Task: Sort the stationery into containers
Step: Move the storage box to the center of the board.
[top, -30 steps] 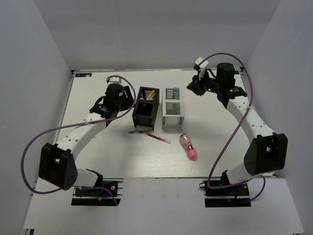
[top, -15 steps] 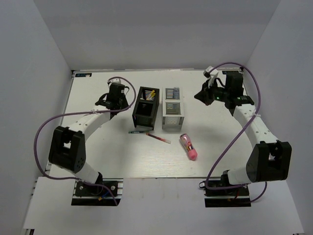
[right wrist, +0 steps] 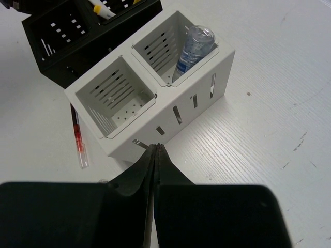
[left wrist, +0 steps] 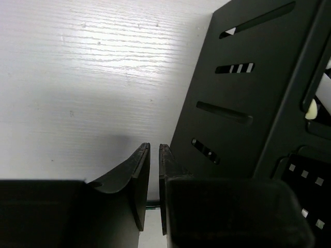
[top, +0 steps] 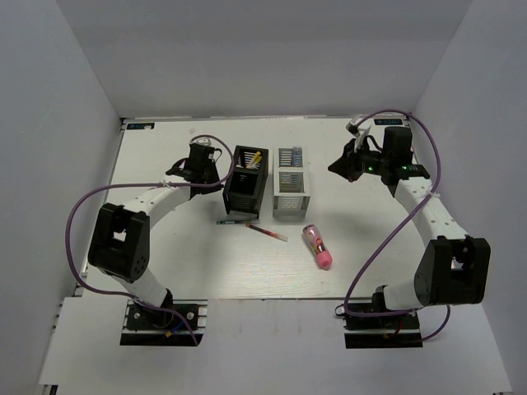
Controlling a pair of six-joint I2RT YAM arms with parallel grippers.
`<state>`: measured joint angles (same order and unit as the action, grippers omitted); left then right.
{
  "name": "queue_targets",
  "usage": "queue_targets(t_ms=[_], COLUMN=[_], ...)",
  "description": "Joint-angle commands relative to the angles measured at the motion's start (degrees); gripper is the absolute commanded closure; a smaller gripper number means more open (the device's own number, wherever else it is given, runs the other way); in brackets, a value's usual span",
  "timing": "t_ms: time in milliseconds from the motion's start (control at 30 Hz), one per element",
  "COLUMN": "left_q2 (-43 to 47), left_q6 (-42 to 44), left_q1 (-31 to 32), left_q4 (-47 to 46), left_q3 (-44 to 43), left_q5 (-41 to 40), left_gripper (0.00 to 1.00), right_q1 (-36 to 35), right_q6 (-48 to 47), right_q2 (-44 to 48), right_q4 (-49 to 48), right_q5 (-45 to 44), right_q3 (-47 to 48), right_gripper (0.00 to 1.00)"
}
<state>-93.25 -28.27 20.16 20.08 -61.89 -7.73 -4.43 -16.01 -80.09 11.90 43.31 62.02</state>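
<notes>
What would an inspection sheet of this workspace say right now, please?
Surface: white wood-grain table, faint scuffs.
Job's things: thin white sticks with yellow tips in the far compartment of the black slotted bins; clear blue-capped tube in the far compartment of the white slotted bins, near one empty; red pen, dark slim pen and stubby pink tube loose on the table.
Clutter: nothing seen.
Grippers: left gripper almost shut, empty, beside the black bins; right gripper shut, empty.
Cables: purple cables loop off both arms.
Surroundings: pale grey enclosure walls.
</notes>
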Motion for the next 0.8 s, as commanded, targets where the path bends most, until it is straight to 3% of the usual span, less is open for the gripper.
queue_targets(t_ms=[0, 767], left_q2=[1.06, -0.61], left_q6=[1.28, 1.82], left_q1=[0.84, 1.37], left_q4=[-0.3, -1.88], left_q3=[-2.62, -3.15], left_q5=[1.93, 10.89], left_gripper=[0.75, 0.75], right_q1=[0.56, 1.7], right_q6=[0.45, 0.45], right_q2=[0.29, -1.29], right_q4=[-0.92, -0.21], right_q5=[2.39, 5.29], right_q3=[-0.23, -0.76], right_gripper=[1.0, 1.0])
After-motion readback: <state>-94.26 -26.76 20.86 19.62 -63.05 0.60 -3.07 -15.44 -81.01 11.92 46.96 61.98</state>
